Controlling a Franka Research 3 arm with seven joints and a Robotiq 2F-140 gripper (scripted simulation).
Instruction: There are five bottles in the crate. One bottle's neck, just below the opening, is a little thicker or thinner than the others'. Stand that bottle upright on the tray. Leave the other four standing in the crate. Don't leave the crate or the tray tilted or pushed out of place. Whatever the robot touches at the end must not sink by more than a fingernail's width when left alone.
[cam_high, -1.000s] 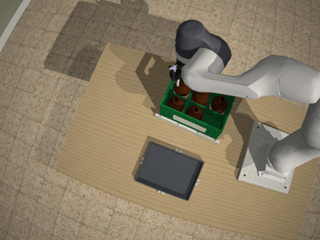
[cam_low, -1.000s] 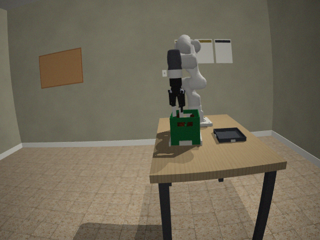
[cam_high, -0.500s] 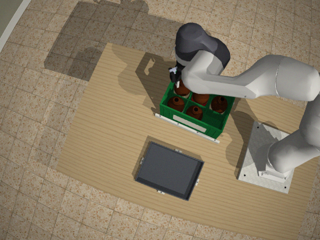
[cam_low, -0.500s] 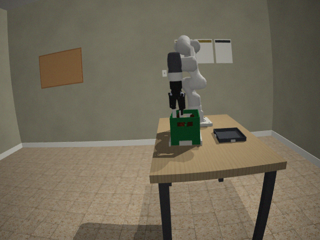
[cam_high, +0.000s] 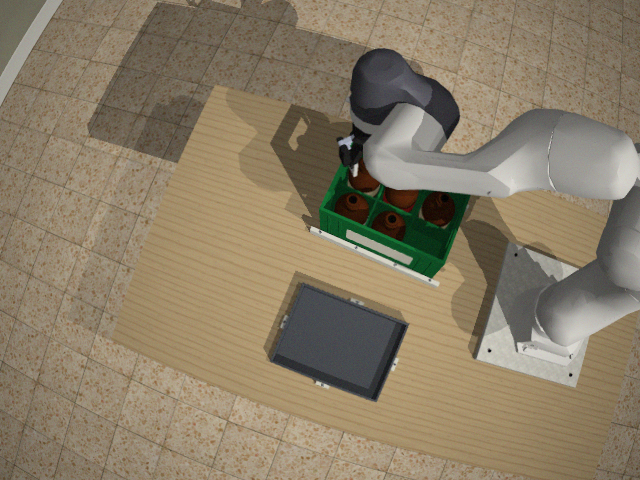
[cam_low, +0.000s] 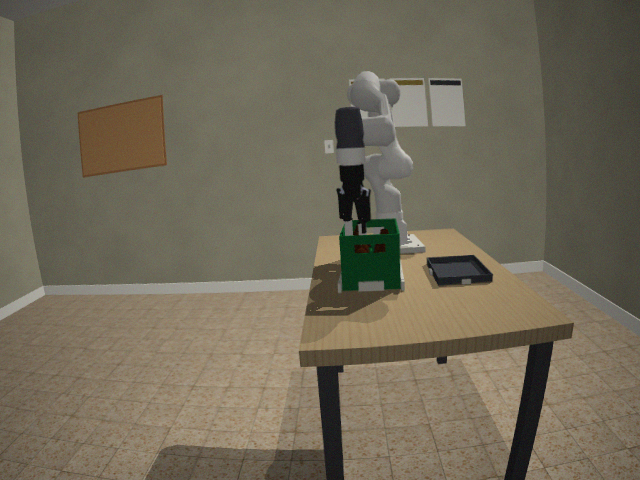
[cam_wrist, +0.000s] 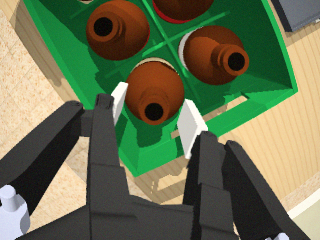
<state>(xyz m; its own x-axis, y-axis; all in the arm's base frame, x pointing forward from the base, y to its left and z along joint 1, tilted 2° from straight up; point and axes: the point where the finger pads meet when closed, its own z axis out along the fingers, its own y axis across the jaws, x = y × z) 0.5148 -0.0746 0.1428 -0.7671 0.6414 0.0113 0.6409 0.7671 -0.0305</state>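
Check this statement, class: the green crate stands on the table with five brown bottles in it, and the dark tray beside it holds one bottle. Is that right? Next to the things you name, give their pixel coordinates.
Not quite: the dark tray (cam_high: 338, 338) (cam_low: 459, 269) holds no bottle, as the top view shows. The rest stands.
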